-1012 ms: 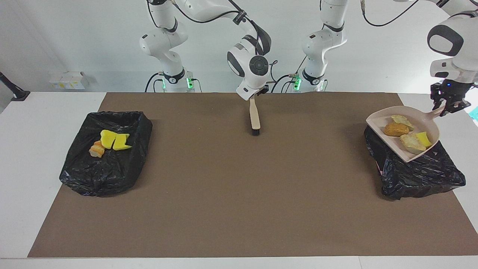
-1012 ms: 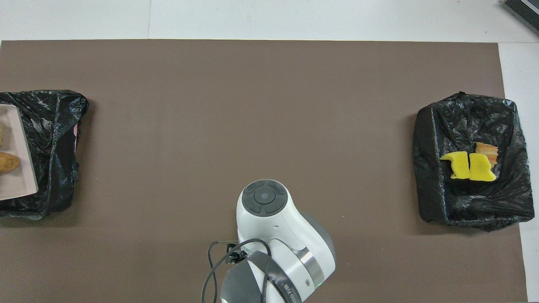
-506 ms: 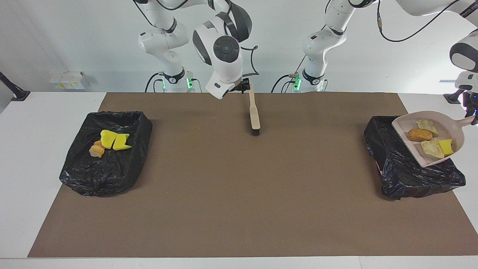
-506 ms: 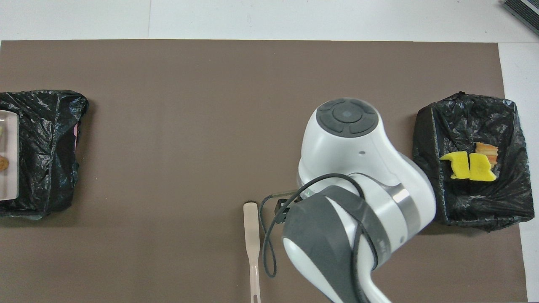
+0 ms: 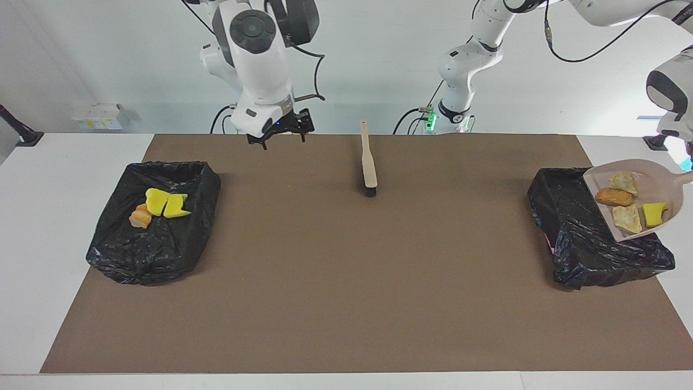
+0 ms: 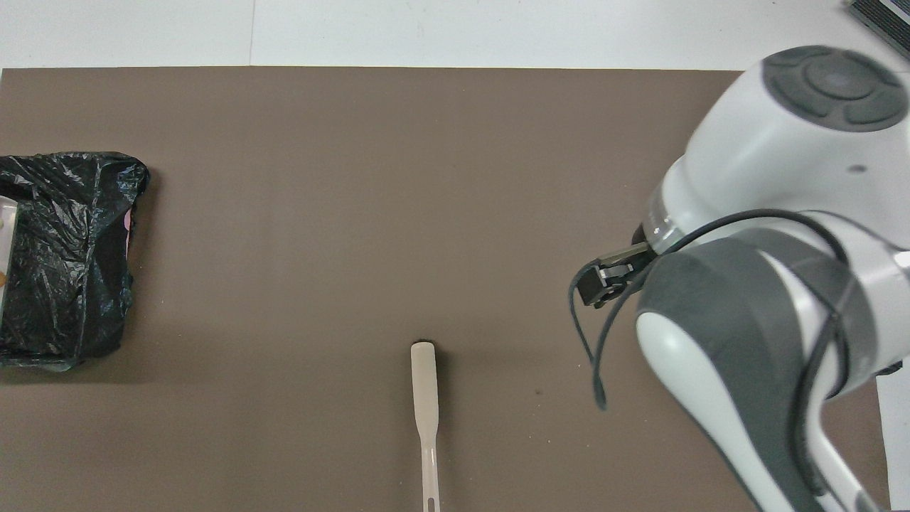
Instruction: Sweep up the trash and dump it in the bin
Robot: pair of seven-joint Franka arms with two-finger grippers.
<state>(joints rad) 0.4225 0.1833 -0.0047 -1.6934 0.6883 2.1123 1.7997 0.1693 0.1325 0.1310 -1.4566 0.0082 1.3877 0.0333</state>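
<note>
Two black-lined bins stand on the brown mat (image 5: 346, 303), one at each arm's end of the table.

Bin at the right arm's end (image 5: 154, 238): holds three pieces of trash, namely two yellow sponge chunks (image 5: 165, 203) and one orange bread-like lump (image 5: 140, 218) touching them.

Bin at the left arm's end (image 5: 590, 254): the beige dustpan (image 5: 658, 187) is tilted above it, lip pointing down toward the bag. Four pieces of trash lie in the pan: a tan lump (image 5: 623, 182), an orange-brown lump (image 5: 614, 197), a beige lump (image 5: 627, 218) and a yellow sponge chunk (image 5: 654, 213).

Left gripper: out of frame at the edge of the facing view, partly open; the dustpan handle runs out of frame toward it, so the grip itself is not visible.

Right gripper (image 5: 281, 135): fingers spread wide, holding nothing, raised over the mat's robot-side edge near the first bin.

Brush (image 5: 368, 162): lies on the mat mid-table, close to the robots, black bristles pointing away from them, clear of both grippers.
</note>
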